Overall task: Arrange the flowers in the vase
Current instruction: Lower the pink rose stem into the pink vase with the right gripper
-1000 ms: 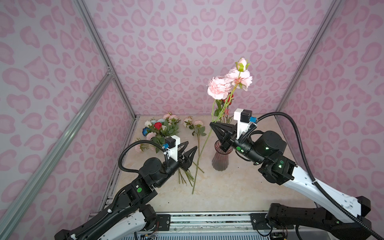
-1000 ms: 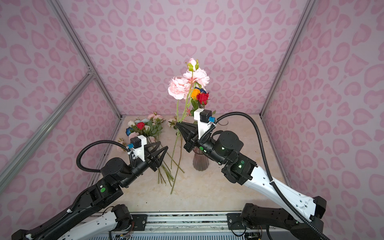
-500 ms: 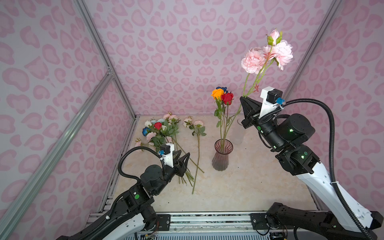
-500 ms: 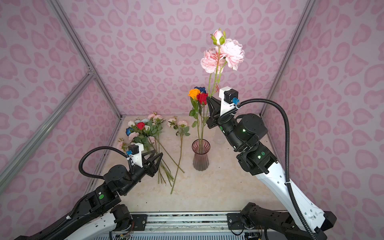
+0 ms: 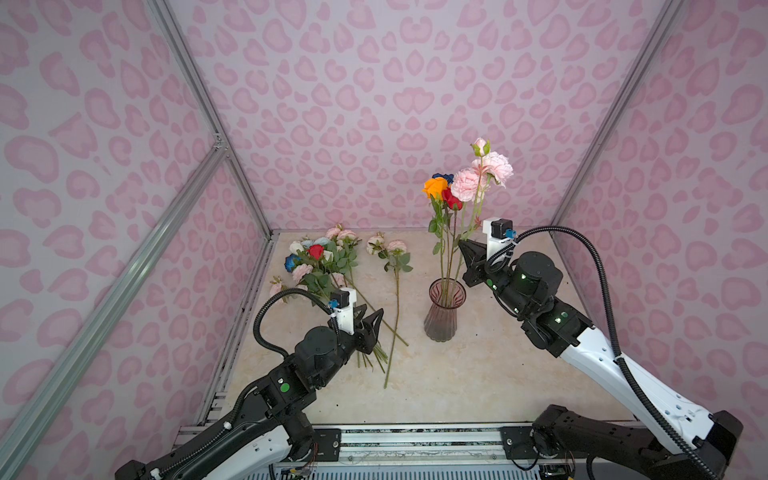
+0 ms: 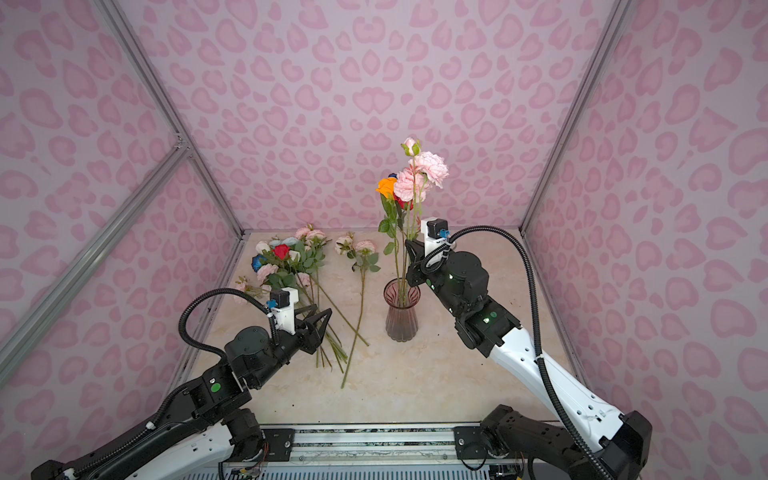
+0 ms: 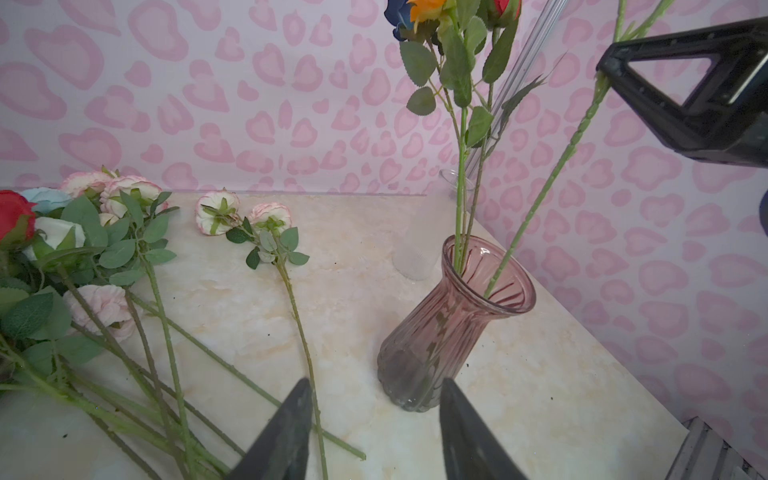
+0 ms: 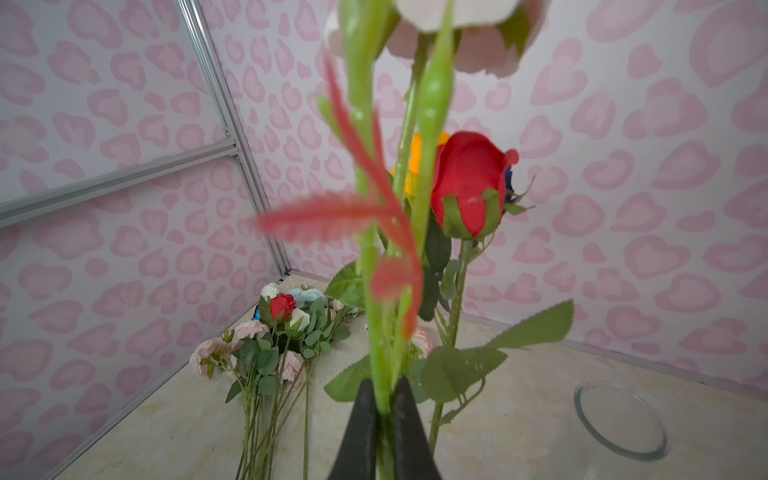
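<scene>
right hand (image 5: 464, 250) pinches a pale pink long-stemmed artificial flower (image 5: 465, 185) set in the ribbed pink glass vase (image 5: 441, 320) — left hand (image 5: 373, 313) spread, empty.

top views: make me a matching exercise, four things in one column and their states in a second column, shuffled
Column one
1. left gripper
2. right gripper
3. pink vase
4. lone two-headed flower

Column two
a. upright on the table, stems in it
b. shut on the stem of the pale pink flower
c. lying flat between the flower pile and the pink vase
d. open, holding nothing

Pairs: 1-d, 2-b, 3-a, 4-c
</scene>
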`<state>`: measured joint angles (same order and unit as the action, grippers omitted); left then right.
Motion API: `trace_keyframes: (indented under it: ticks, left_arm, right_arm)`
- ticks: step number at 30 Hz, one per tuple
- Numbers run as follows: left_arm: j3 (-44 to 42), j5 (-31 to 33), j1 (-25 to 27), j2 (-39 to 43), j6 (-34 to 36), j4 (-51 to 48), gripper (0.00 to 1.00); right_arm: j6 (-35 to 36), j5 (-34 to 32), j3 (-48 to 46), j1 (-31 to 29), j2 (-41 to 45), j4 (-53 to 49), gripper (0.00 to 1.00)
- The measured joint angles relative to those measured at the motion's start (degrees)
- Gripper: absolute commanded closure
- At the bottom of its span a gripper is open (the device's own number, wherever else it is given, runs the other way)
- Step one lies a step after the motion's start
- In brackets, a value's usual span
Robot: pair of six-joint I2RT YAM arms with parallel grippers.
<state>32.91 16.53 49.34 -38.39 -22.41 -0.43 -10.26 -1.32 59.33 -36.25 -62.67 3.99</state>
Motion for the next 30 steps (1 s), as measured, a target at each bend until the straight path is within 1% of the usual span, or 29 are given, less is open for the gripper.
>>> trace_keyframes:
  ticks: [4,7,14,23,30]
  left_arm:
    - [0.00,-0.02,0.00,-1.18,-0.42,0.04,0.50]
    - [-0.02,-0.09,0.00,-2.01,-0.44,0.09,0.50]
    - [-0.09,-0.24,0.00,-3.87,-0.63,0.24,0.50]
    - [0.02,-0.94,0.00,-6.05,-0.92,0.57,0.50]
    - [0.26,-0.81,0.00,-7.58,-1.05,0.57,0.50]
  right_arm:
    - [-2.05,0.00,-3.04,0.11,0.00,1.40,0.88]
    - [-3.17,-0.04,-4.96,0.24,0.39,2.56,0.85]
    - [-5.40,-0.42,-9.16,0.26,2.47,4.24,0.82]
    - [-5.86,-0.39,-10.16,0.26,2.56,5.16,0.79]
    - [-6.10,-0.42,-10.56,0.26,4.35,5.05,0.70]
